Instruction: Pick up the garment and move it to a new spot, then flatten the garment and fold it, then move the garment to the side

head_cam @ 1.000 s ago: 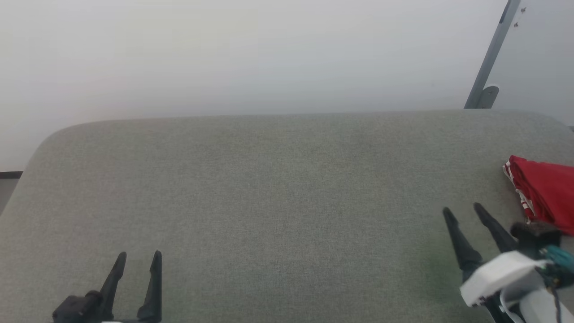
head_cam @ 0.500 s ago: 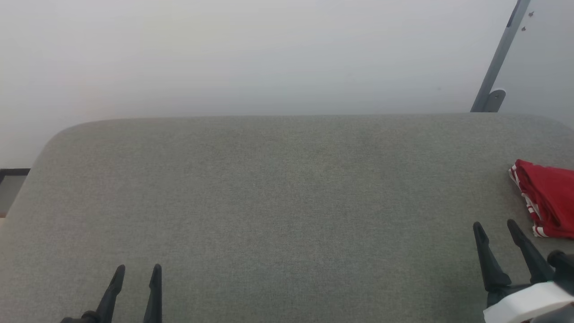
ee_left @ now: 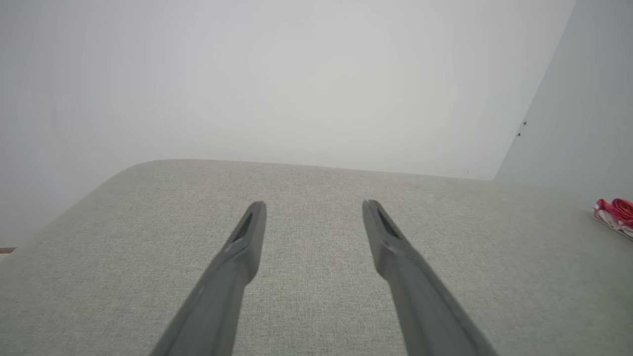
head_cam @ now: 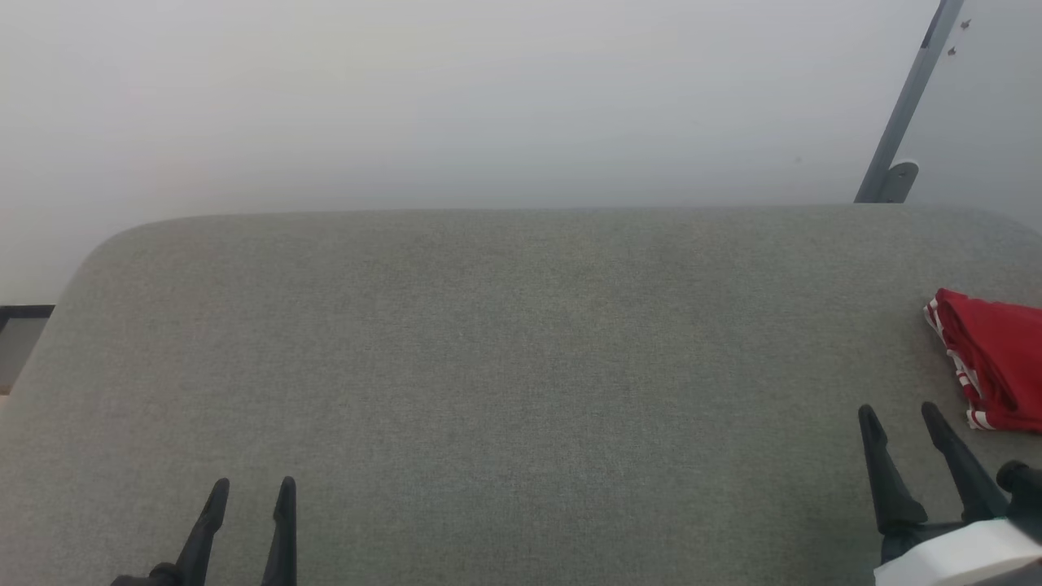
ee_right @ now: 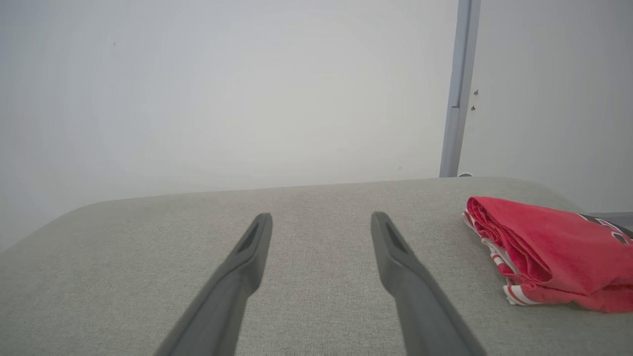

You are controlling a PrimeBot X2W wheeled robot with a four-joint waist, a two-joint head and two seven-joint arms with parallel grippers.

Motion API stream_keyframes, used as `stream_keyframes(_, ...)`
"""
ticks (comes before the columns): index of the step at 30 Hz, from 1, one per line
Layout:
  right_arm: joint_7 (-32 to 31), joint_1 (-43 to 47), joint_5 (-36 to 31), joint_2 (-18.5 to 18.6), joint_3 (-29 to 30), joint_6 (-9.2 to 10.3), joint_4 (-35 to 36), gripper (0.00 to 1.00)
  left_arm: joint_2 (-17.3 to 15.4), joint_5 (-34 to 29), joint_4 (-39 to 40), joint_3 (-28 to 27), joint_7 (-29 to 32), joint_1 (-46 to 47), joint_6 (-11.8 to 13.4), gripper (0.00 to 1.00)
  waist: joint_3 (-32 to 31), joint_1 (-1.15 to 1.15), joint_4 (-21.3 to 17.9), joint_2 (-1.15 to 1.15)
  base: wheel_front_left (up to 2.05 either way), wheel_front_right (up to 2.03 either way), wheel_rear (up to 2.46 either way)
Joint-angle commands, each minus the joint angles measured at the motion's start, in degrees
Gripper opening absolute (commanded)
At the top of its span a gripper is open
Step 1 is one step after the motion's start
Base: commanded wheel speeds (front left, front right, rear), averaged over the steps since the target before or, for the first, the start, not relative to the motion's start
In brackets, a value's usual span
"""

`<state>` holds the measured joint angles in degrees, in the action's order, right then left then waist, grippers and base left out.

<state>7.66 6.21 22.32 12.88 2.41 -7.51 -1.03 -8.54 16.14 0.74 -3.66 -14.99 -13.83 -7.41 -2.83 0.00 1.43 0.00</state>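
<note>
The garment (head_cam: 997, 358), red shorts with white-striped trim, lies folded at the right edge of the grey cushioned surface (head_cam: 505, 342). In the right wrist view the garment (ee_right: 554, 252) rests to the right of my fingers, apart from them, with a bit of black print at its far edge. A small part of the garment (ee_left: 615, 212) shows at the right in the left wrist view. My right gripper (head_cam: 899, 415) stands open and empty just left of and nearer than the garment. My left gripper (head_cam: 251, 488) is open and empty at the lower left.
A pale wall rises behind the surface. A grey metal post (head_cam: 904, 106) with a foot bracket stands at the back right. The surface's rounded left corner (head_cam: 89, 260) drops off to the floor.
The right gripper has drawn back down and to the right, and its wrist is lower in view. The head camera shifted slightly between the earliest frame and now.
</note>
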Motion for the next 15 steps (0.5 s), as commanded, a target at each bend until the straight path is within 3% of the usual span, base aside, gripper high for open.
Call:
stream_keyframes(1, -0.07, 0.55, 0.00, -0.27, 0.18, 0.04, 0.36, 1.00, 0.08, -0.25, 0.29, -0.10, -0.24, 0.21, -0.08, 1.00, 0.01, 0.00, -0.03, 0.00, 0.00, 0.00, 0.00)
stream_keyframes(15, -0.49, 0.29, 0.33, -0.89, 0.08, 0.04, 1.05, 1.00, 0.23, -0.69, 0.89, -0.16, -0.24, 0.49, -0.08, 1.00, 0.65, 0.00, -0.07, 0.00, 0.00, 0.00, 0.00)
